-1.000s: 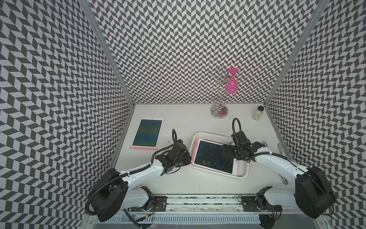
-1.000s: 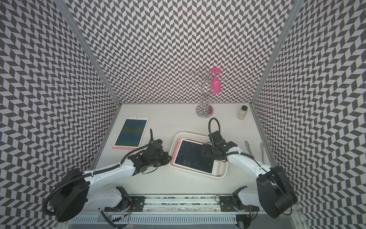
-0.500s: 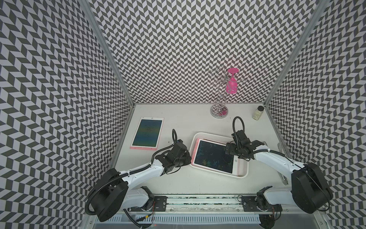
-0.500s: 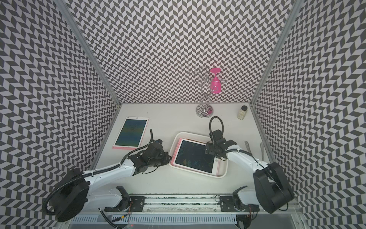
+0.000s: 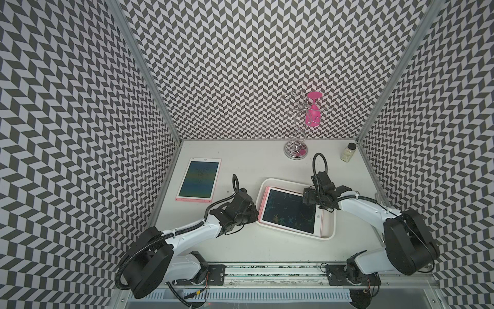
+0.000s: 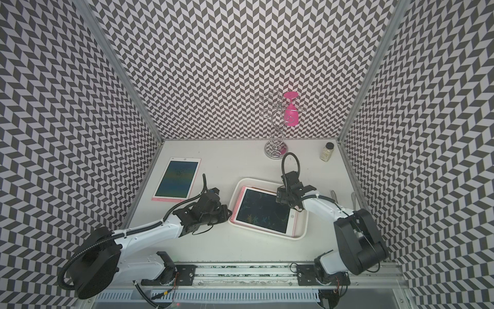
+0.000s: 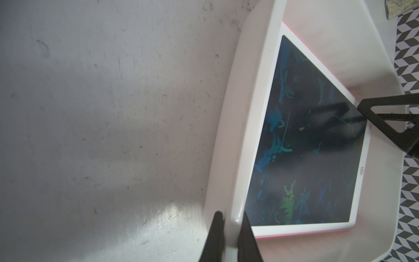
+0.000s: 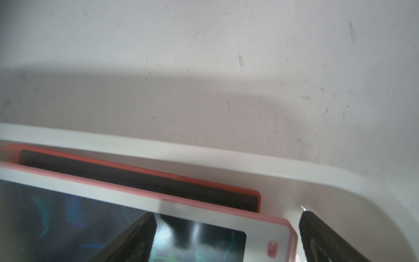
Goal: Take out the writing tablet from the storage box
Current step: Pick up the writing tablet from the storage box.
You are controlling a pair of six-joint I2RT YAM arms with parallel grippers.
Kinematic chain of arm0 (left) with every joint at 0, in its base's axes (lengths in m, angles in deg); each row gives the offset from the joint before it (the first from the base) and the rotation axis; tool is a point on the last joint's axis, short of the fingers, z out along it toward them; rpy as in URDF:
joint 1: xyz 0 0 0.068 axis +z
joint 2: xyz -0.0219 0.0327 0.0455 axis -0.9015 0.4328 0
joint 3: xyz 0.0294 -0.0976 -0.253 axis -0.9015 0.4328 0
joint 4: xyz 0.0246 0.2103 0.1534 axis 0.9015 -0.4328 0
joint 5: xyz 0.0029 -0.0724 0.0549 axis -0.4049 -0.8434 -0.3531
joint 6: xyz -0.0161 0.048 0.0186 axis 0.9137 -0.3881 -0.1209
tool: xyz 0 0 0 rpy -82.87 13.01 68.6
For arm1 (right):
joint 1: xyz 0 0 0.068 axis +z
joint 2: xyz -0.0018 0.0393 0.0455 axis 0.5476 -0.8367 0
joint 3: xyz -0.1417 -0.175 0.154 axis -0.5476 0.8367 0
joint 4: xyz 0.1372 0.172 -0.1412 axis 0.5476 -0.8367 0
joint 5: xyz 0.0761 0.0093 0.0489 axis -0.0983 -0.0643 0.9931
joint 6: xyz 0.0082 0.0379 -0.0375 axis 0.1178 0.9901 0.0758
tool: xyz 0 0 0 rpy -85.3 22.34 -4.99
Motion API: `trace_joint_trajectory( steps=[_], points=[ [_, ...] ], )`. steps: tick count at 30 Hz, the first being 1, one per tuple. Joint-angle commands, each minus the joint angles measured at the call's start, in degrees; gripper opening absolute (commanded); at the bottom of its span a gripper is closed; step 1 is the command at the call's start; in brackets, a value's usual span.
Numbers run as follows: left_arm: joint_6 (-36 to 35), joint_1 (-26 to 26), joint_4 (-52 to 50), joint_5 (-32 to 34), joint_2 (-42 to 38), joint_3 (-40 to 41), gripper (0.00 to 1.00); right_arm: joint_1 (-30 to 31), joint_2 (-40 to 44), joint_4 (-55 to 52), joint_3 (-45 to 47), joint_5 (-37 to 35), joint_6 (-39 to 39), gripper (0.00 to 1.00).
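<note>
White glossy plastic forms the storage box [image 5: 328, 235], a shallow rectangular tray with rounded corners and a raised rim, set on the scuffed matt table [image 5: 240, 160]; inside it lies the writing tablet [image 5: 290, 212], a thin flat slab with a white bezel, a pink edge and a dark glassy screen streaked with blue and green scribbles, slightly askew to the box walls. The right wrist view shows a second tablet [image 8: 140, 175] beneath it, orange-rimmed with a dark face, so two are stacked in the box; a third tablet [image 5: 199, 183], pink-edged, lies flat on the table well to the left of the box; three tablets, one box. Beyond the box stand one chrome wire rack [image 5: 295, 153] with one pink glass [image 5: 312, 113] hung upside down, and one small lidded jar [image 5: 348, 153]. At the box's left rim the left gripper [image 7: 231, 216] pinches the wall, its black fingers narrow, one on either side; the right gripper [image 8: 227, 215] stands wide, straddling the top tablet's far right corner, one finger over the screen, one outside its edge within the box.
</note>
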Motion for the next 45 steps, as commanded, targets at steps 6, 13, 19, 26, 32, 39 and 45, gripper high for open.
trace_joint_trajectory(
  steps=[6,13,19,26,32,39,45],
  points=[
    [2.5,0.0,0.1,0.1,1.9,1.1,0.00,-0.5,-0.5,4.7,-0.1,3.7,-1.1,0.99],
    [2.3,0.0,1.3,-0.3,3.2,1.2,0.00,-1.4,2.4,7.5,1.7,12.8,-2.3,1.00],
    [2.3,0.0,2.2,-0.7,5.0,1.1,0.00,-3.2,7.3,10.3,4.6,22.1,-3.2,0.99],
    [2.3,-0.2,2.7,-0.6,5.8,1.1,0.00,-5.5,10.8,11.7,6.1,29.5,-4.5,0.96],
    [2.1,-0.3,2.4,-0.4,6.2,0.5,0.00,-7.6,12.3,12.9,7.0,36.2,-4.7,0.91],
    [1.7,-0.8,1.7,0.2,6.5,-1.3,0.00,-8.1,12.7,13.5,8.3,39.5,-6.8,0.87],
    [1.4,-1.8,0.8,1.6,6.4,-3.2,0.00,-8.1,13.1,13.6,8.8,40.7,-7.6,0.81]
  ],
)
